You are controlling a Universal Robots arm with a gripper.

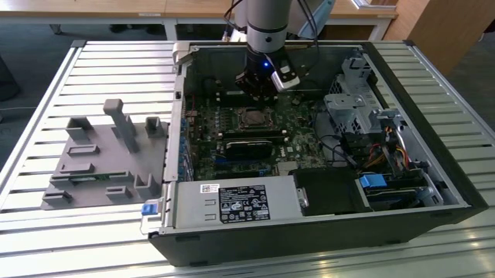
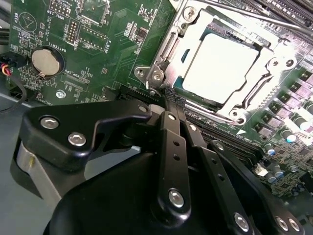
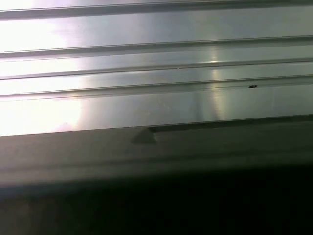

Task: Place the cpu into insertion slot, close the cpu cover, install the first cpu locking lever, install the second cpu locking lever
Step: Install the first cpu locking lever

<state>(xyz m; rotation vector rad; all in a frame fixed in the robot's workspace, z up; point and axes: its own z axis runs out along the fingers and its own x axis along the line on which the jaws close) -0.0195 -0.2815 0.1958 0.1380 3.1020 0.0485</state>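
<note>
The cpu (image 2: 220, 66), a pale silvery square, lies in the insertion slot (image 1: 254, 119) on the green motherboard. The cpu cover (image 2: 266, 61), a metal frame, lies flat over the chip's edges. A thin lever rod (image 2: 239, 13) runs along one side of the socket. In the second wrist view my gripper (image 2: 168, 96) is shut, its black fingertips meeting right at the socket's corner beside a hooked metal tab (image 2: 146, 73). The tips pinch nothing. In the exterior view the gripper (image 1: 259, 95) hangs just behind the socket, inside the open computer case.
A black card (image 1: 251, 145) lies just in front of the socket. The power supply (image 1: 236, 202) fills the case's near side and the drive cage (image 1: 352, 110) its right. A grey fixture block (image 1: 108, 156) stands on the slatted table (image 1: 46, 87) at the left. A coin battery (image 2: 45, 62) sits on the board.
</note>
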